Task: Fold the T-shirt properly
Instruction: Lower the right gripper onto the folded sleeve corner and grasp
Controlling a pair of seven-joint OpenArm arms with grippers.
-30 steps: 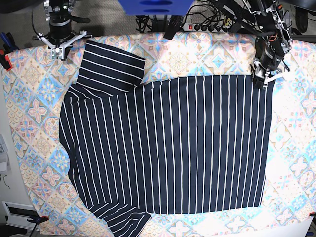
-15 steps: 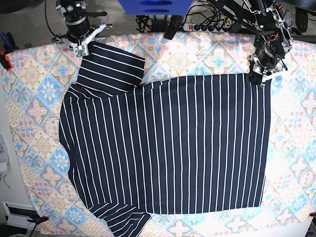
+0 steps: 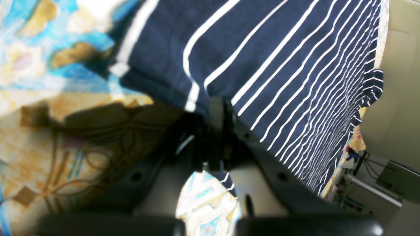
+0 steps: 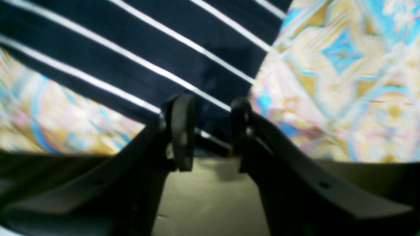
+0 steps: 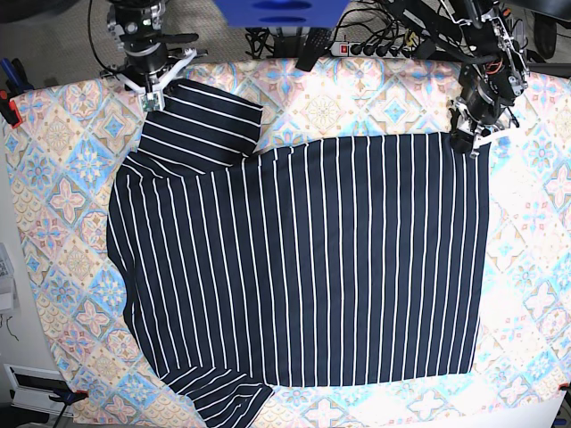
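Observation:
The T-shirt, dark navy with thin white stripes, lies spread flat on the patterned cloth, with its far sleeve at top left. My left gripper stands at the shirt's top right hem corner. In the left wrist view the left gripper is shut, with the T-shirt's edge pinched between its fingers. My right gripper is at the far sleeve's outer corner. In the right wrist view the right gripper is open, and the T-shirt's sleeve corner lies just past its fingertips.
The pastel tile-patterned cloth covers the whole table. A power strip and cables lie behind the far edge. Red clamps hold the cloth at the left edge. A blue object hangs above the far middle.
My right gripper has moved rightward to the far sleeve's corner. My left gripper has shifted slightly left onto the hem corner and closed.

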